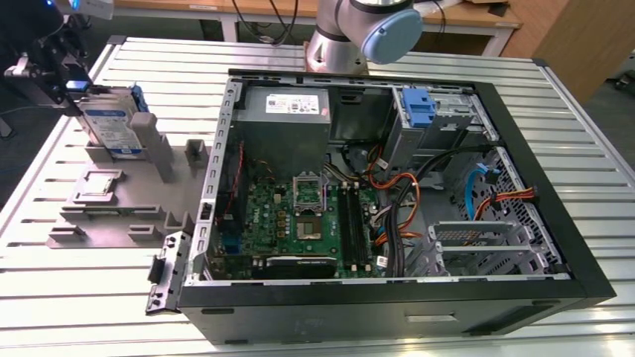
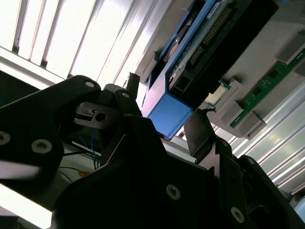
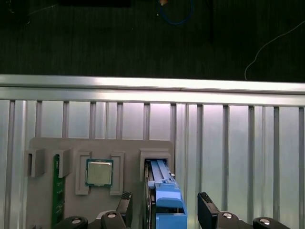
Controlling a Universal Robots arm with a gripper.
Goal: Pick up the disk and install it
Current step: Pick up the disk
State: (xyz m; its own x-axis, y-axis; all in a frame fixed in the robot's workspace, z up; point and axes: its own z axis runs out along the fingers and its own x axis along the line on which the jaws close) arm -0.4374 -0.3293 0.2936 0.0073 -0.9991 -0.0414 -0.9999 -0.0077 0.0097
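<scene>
The disk stands on edge in a slot of the grey holder, at the exterior view's left beside the open computer case. It is silver-grey with a blue-and-white label and blue rails. My gripper hangs just above and behind its top edge. In the first wrist view the gripper is open, with one black finger on each side of the disk's blue end and a gap at both. The second wrist view shows the same blue end between the fingers.
The holder also carries a processor chip and a green memory stick. The open case holds a motherboard, cables, a grey power supply and a drive bay with an upright blue latch. The arm's base stands behind the case.
</scene>
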